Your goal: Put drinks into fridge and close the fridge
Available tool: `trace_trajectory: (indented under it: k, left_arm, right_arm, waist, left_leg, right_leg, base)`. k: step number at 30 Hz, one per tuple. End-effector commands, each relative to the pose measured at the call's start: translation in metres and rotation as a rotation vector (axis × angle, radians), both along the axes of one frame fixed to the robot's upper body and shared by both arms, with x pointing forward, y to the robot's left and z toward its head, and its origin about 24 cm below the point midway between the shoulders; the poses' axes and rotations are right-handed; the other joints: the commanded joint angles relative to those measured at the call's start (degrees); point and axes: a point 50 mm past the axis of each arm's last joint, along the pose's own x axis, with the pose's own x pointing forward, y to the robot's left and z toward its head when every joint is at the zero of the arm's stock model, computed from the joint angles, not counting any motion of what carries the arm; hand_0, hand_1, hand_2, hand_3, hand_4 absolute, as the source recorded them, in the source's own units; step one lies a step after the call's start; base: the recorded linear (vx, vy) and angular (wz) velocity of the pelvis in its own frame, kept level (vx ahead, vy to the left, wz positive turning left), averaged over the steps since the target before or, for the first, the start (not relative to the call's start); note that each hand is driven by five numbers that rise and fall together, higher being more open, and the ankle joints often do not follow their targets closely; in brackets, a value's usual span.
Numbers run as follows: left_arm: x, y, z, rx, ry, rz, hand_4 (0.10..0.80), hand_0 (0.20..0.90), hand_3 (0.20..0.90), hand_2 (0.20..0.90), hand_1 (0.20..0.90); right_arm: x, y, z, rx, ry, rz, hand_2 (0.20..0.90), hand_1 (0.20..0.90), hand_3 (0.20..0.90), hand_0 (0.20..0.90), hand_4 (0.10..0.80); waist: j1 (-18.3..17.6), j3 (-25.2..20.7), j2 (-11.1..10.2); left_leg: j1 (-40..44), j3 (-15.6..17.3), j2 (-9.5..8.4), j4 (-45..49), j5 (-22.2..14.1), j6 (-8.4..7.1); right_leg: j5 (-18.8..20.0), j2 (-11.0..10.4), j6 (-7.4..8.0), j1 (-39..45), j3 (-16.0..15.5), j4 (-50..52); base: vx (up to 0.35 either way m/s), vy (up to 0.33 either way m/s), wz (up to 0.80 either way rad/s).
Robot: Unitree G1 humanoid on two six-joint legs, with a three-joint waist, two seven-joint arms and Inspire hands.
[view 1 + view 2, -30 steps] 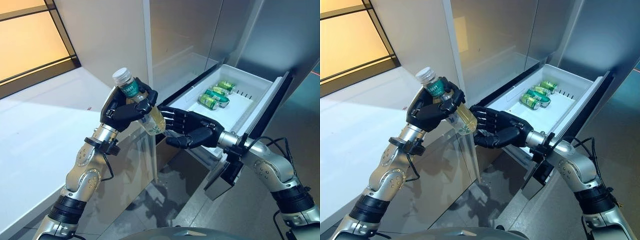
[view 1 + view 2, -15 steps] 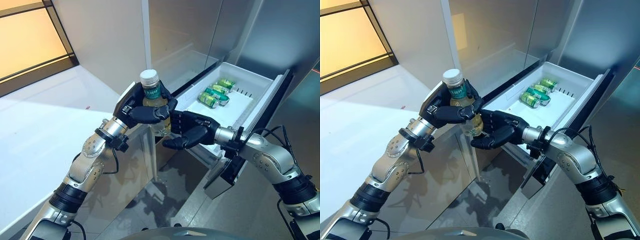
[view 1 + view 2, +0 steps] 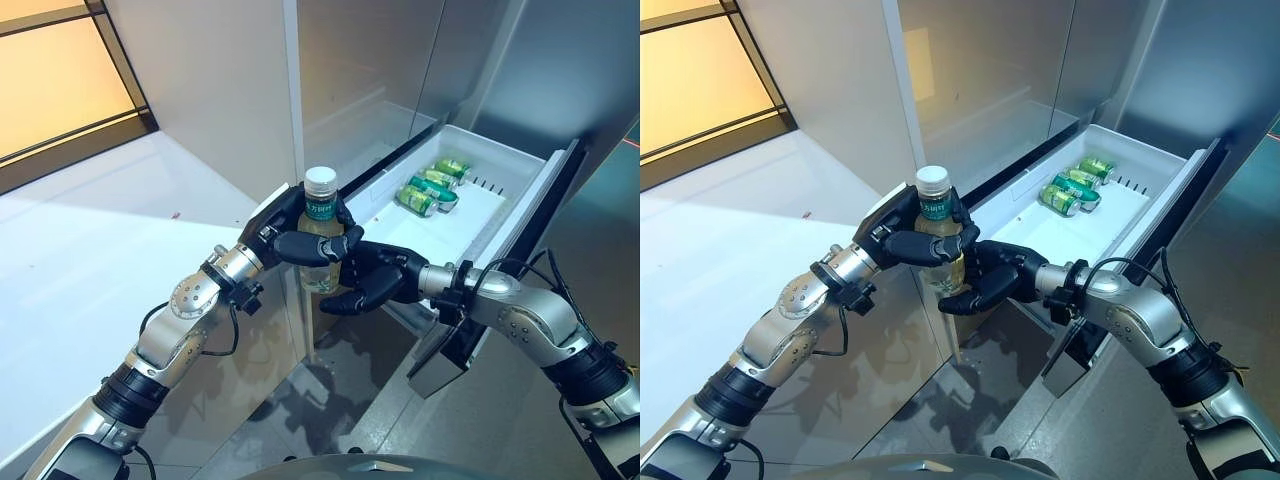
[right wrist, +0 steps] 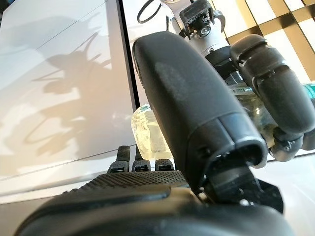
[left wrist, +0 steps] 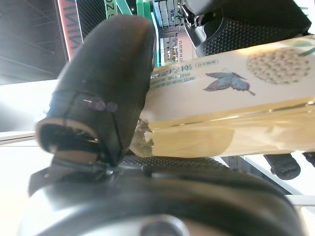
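A clear bottle [image 3: 320, 205] of yellow drink with a white cap and green label stands upright in front of the open fridge drawer [image 3: 480, 215]. My left hand [image 3: 290, 228] is shut round its upper part; the label shows past the thumb in the left wrist view [image 5: 231, 98]. My right hand [image 3: 375, 280] comes from the drawer side and its fingers are spread open beside the bottle's lower part. In the right wrist view the bottle's base [image 4: 147, 132] lies between thumb [image 4: 192, 113] and fingers. Green cans [image 3: 428, 190] lie at the drawer's far end.
The drawer's grey front panel [image 3: 535, 225] stands out on the right. A tall grey panel edge [image 3: 296, 100] rises just behind the bottle. A white counter [image 3: 80, 260] spreads on the left. The grey fridge body [image 3: 560, 70] is at the back right.
My left hand has carried the bottle right and down and turned it upright. My right hand is still open and has moved in beside the bottle's lower part.
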Motion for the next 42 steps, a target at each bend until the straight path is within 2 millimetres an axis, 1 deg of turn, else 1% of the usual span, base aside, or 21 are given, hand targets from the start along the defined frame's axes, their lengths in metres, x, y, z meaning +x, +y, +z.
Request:
trace_trajectory:
  k: [1,7,12,18,22,23,24,25,27,28,29,31,35,37,42]
  left_arm:
    - [0.009,-0.043,0.068,-0.153,-0.318,-0.159,0.100,0.300,0.200,0.300,0.300]
    - [0.011,-0.046,0.066,-0.153,-0.324,-0.139,0.100,0.300,0.200,0.300,0.300]
    - [0.015,-0.047,0.060,-0.143,-0.310,-0.112,0.100,0.300,0.200,0.300,0.300]
    - [0.018,-0.047,0.056,-0.173,-0.278,-0.114,0.100,0.300,0.200,0.300,0.300]
    - [0.014,-0.055,0.055,-0.233,-0.230,-0.185,0.100,0.300,0.200,0.300,0.300]
    - [0.013,-0.058,0.052,-0.264,-0.199,-0.210,0.100,0.300,0.200,0.300,0.300]
    - [0.012,-0.060,0.051,-0.280,-0.180,-0.226,0.100,0.300,0.200,0.300,0.300]
    - [0.012,-0.063,0.050,-0.297,-0.158,-0.243,0.100,0.300,0.200,0.300,0.300]
    - [0.010,-0.067,0.048,-0.323,-0.130,-0.275,0.100,0.300,0.200,0.300,0.300]
    - [0.007,-0.073,0.045,-0.363,-0.082,-0.343,0.100,0.300,0.200,0.300,0.300]
    - [0.005,-0.075,0.043,-0.375,-0.067,-0.370,0.100,0.300,0.200,0.300,0.300]
    - [-0.005,-0.089,0.036,-0.429,0.033,-0.541,0.100,0.300,0.200,0.300,0.300]
    - [-0.014,-0.100,0.032,-0.430,0.052,-0.623,0.100,0.300,0.200,0.300,0.300]
    - [-0.013,-0.099,0.034,-0.422,0.042,-0.618,0.100,0.300,0.200,0.300,0.300]
    - [-0.009,-0.086,0.041,-0.374,-0.029,-0.562,0.100,0.300,0.200,0.300,0.300]
  right_arm:
    - [-0.012,0.065,0.061,0.361,-0.095,0.323,0.900,0.900,0.900,0.900,0.800]
    - [-0.020,0.077,0.056,0.449,0.030,0.366,0.900,0.900,0.900,0.900,0.800]
    - [-0.025,0.084,0.056,0.528,0.134,0.394,0.900,0.900,0.900,0.900,0.800]
    - [-0.019,0.083,0.056,0.537,0.115,0.353,0.900,0.900,0.900,0.900,0.800]
    - [-0.021,0.086,0.056,0.546,0.119,0.348,0.900,0.900,0.900,0.900,0.800]
    - [-0.021,0.088,0.057,0.566,0.122,0.339,0.681,0.681,0.645,0.681,0.545]
    - [-0.020,0.088,0.057,0.575,0.120,0.330,0.578,0.578,0.524,0.578,0.424]
    - [-0.019,0.089,0.058,0.587,0.110,0.316,0.300,0.300,0.200,0.300,0.100]
    - [-0.018,0.091,0.060,0.603,0.106,0.302,0.300,0.300,0.200,0.300,0.100]
    - [-0.016,0.091,0.063,0.619,0.089,0.273,0.300,0.300,0.200,0.300,0.100]
    - [-0.015,0.091,0.063,0.621,0.086,0.263,0.300,0.300,0.200,0.300,0.100]
    - [-0.011,0.092,0.065,0.643,0.069,0.207,0.300,0.300,0.200,0.300,0.100]
    - [-0.007,0.092,0.066,0.662,0.067,0.136,0.300,0.300,0.200,0.300,0.100]
    - [-0.005,0.090,0.067,0.661,0.067,0.116,0.300,0.300,0.200,0.300,0.100]
    - [0.003,0.079,0.067,0.652,0.032,0.041,0.300,0.300,0.200,0.300,0.100]
  waist:
    - [-0.1,-5.4,-2.1]
    - [0.1,-5.4,-2.1]
    - [0.3,-5.6,-2.2]
    - [0.3,-5.9,-2.2]
    - [0.1,-5.8,-2.1]
    - [0.0,-5.7,-2.0]
    - [0.0,-5.7,-2.0]
    - [0.0,-5.7,-2.0]
    - [0.0,-5.6,-1.9]
    - [0.0,-5.6,-1.9]
    - [0.0,-5.6,-1.8]
    - [-0.2,-5.5,-1.6]
    - [-0.6,-5.3,-1.4]
    - [-0.7,-5.4,-1.3]
    - [-0.4,-5.7,-1.2]
  left_leg:
    - [-0.4,-0.6,-1.42,0.1,-2.9,1.14]
    - [-0.5,-0.6,-1.35,0.1,-2.8,1.17]
    - [-0.4,-0.6,-1.39,0.1,-2.7,1.14]
    - [-0.4,-0.6,-1.34,0.1,-2.8,1.11]
    - [-0.4,-0.6,-1.36,0.1,-2.6,1.15]
    - [-0.4,-0.6,-1.37,0.1,-2.6,1.19]
    - [-0.3,-0.6,-1.39,0.1,-2.6,1.21]
    - [-0.3,-0.6,-1.38,0.1,-2.6,1.22]
    - [-0.3,-0.6,-1.37,0.1,-2.7,1.23]
    - [-0.3,-0.7,-1.42,0.1,-2.7,1.30]
    - [-0.3,-0.7,-1.42,0.1,-2.7,1.32]
    - [-0.4,-0.6,-1.41,0.1,-2.8,1.36]
    - [-0.3,-0.3,-1.42,0.1,-3.0,1.53]
    - [-0.3,-0.2,-1.47,0.1,-3.0,1.57]
    - [-0.3,-0.2,-1.50,0.1,-3.0,1.58]
  right_leg:
    - [0.4,-1.3,3.65,0.7,-0.2,0.8]
    - [0.3,-1.2,3.53,0.8,-0.4,0.9]
    - [0.2,-1.2,3.51,0.9,-0.7,0.9]
    - [0.3,-1.2,3.57,0.9,-0.9,0.9]
    - [0.4,-1.2,3.51,0.8,-0.7,0.9]
    - [0.3,-1.2,3.48,0.8,-0.7,0.9]
    - [0.3,-1.2,3.46,0.9,-0.7,0.9]
    - [0.3,-1.2,3.46,0.9,-0.7,0.9]
    - [0.4,-1.2,3.49,0.9,-0.7,0.9]
    - [0.3,-1.2,3.48,0.9,-0.6,0.9]
    - [0.3,-1.2,3.48,0.9,-0.6,0.9]
    - [0.4,-1.3,3.49,0.8,-0.5,0.9]
    - [0.5,-1.2,3.47,0.7,-0.3,0.9]
    - [0.5,-1.3,3.47,0.8,-0.2,0.8]
    - [0.6,-1.3,3.49,0.9,-0.3,0.7]
  base:
    - [0.000,0.000,0.00]
    - [0.000,0.000,0.00]
    - [0.000,0.000,0.00]
    - [0.000,0.000,0.00]
    - [0.000,0.000,0.00]
    - [0.000,0.000,0.00]
    - [0.000,0.000,0.00]
    - [0.000,0.000,0.00]
    - [0.000,0.000,0.00]
    - [0.000,0.000,0.00]
    - [0.000,0.000,0.00]
    - [0.000,0.000,0.00]
    - [0.000,0.000,0.00]
    - [0.000,0.000,0.00]
    - [0.000,0.000,0.00]
